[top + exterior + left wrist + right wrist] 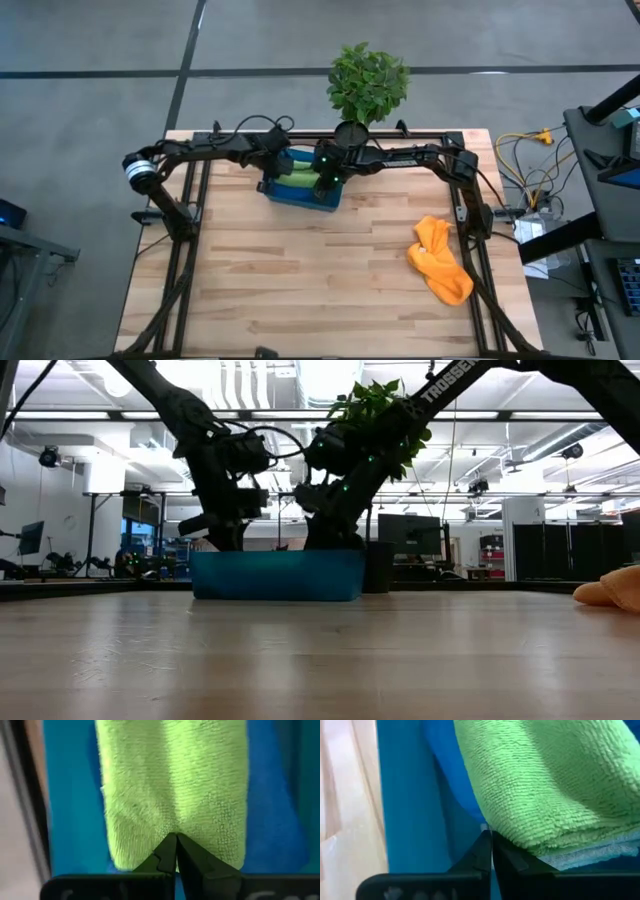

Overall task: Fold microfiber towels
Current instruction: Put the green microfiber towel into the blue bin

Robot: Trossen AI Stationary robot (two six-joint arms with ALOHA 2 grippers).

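A lime green towel [175, 785], folded, lies in the blue tray [300, 197] at the table's far middle. It rests on a bright blue towel [455, 780], and a grey-white layer [590, 856] shows under its edge. My left gripper [175, 837] and my right gripper [489, 835] are both shut, down in the tray, with their tips at the green towel. The orange towel [440, 260] lies crumpled on the table at the right, apart from both grippers. My left gripper meets the green towel's top face near one end [175, 827] with its shut fingertips, coming from above. A crease runs up the towel from the tips. The towel lies flat in the tray. My right gripper touches the green towel's folded edge [497, 832] with its shut fingertips, where it overlies the blue towel. I cannot tell whether any cloth is between the fingers. The towel rests in the tray.
A potted plant [368, 82] stands right behind the tray at the table's far edge. The arms' bases and frame run along the left, right and far edges. Bare wood lies at the middle and near side.
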